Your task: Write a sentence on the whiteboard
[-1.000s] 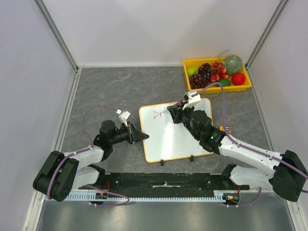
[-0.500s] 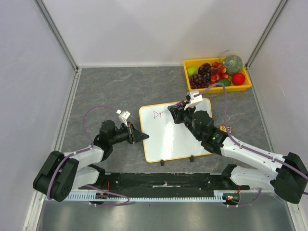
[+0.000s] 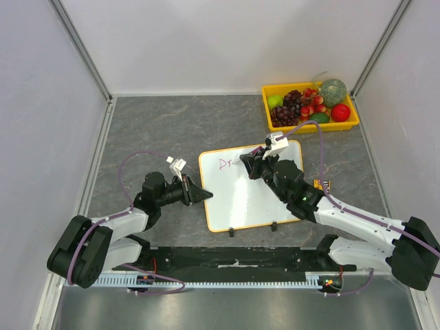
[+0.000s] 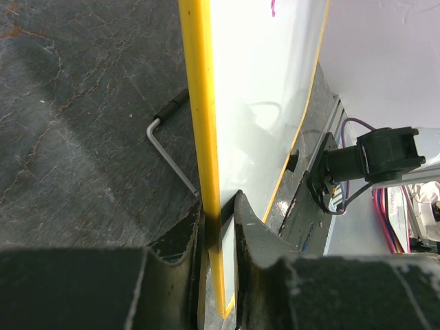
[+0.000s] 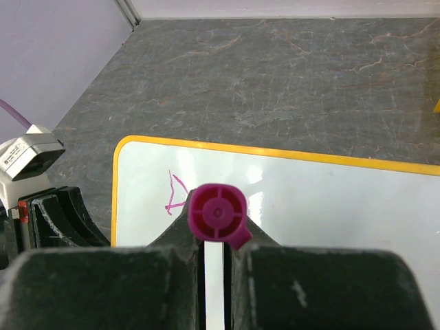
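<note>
2 tools: L tool (image 4: pixel 220 206) pinches 1 whiteboard (image 3: pixel 242 201) edge; R tool (image 5: pixel 218 238) pinches 1 purple marker (image 5: pixel 217 214).

Yellow tray (image 3: pixel 313 126) of fruit (image 3: pixel 292 104), far right

Note for you: the board (image 3: pixel 251 196) face is glossy white and throws reflections in the left wrist view. Its frame (image 4: pixel 203 103) reads as smooth yellow-orange plastic.
Table (image 3: pixel 165 130): matt grey, stone-veined (stone or laminate, cannot tell).
Marker (image 5: pixel 217 214) end: smooth magenta plastic with moulded rings.
Left gripper (image 4: pixel 220 216): matt black, scuffed pale at the edges.
Bent rod (image 4: pixel 172 159): dull metal with a black sleeve.
Tray (image 3: pixel 309 127): shiny yellow plastic.
</note>
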Controlling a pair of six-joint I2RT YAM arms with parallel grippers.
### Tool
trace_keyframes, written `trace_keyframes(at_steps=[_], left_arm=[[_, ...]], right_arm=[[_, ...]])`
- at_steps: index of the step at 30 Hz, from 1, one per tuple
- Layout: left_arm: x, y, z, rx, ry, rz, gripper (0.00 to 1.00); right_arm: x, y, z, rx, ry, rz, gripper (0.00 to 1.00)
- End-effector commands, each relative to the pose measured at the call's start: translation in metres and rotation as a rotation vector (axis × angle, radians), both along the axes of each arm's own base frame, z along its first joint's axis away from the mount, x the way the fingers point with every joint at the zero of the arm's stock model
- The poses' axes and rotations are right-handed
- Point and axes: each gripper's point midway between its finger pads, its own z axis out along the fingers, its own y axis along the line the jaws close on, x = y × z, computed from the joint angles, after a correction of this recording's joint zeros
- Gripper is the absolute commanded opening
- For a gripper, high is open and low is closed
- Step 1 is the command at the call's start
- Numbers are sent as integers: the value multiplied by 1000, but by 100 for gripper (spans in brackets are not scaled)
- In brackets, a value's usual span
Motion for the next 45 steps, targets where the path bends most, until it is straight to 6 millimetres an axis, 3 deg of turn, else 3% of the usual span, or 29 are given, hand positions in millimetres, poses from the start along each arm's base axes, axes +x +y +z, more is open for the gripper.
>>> trace_keyframes(at_steps=[1,9,20,33,45], left_arm=[[4,6,-17,81,-20,18,2],[4,7,-18,81,-17,20,2],[4,6,-18,82,-18,20,2],[4,6,-18,82,-17,18,2],[4,6,-18,82,-16,18,2]], right_arm=[[3,-1,1,17,-9,-17,0],[5,-11,-5,-24,3,-61,0],[10,-25,1,-49,-5,-128,0],[18,-12,19,-17,-32,-110,0],[10,-3,-3,-41,17,-42,0]])
